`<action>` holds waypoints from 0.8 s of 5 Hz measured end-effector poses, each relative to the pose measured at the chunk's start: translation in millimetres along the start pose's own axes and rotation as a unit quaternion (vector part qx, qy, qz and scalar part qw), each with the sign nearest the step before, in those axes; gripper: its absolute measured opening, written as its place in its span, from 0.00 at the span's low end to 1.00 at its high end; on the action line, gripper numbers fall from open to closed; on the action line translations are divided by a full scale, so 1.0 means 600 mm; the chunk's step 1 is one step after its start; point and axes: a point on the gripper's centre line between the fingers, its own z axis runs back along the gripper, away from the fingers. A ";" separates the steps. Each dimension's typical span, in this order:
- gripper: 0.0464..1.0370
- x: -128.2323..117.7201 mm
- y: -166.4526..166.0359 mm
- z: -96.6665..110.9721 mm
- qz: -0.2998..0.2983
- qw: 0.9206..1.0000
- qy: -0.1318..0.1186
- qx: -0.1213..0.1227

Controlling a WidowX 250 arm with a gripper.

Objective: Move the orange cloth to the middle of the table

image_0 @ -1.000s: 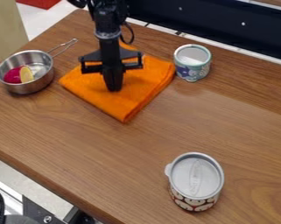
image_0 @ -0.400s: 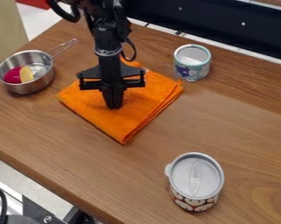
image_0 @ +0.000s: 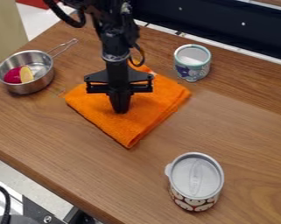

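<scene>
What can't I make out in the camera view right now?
- Cloth directly behind the gripper: hidden by the gripper.
- Cloth's underside: hidden by its top layers.
- Inside the patterned can: covered by its lid.
- Pan bottom beneath the food pieces: hidden by them.
- Arm's base: cut off by the top edge.

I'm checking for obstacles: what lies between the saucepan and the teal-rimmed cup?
In the camera view, the orange cloth lies between them, with the gripper down over it.
</scene>
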 end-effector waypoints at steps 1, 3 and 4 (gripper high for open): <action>0.01 -0.008 -0.016 0.001 -0.010 1.000 -0.006 -0.007; 0.01 -0.018 -0.039 0.003 -0.010 1.000 -0.003 -0.008; 0.01 -0.029 -0.050 0.004 -0.009 1.000 0.005 -0.006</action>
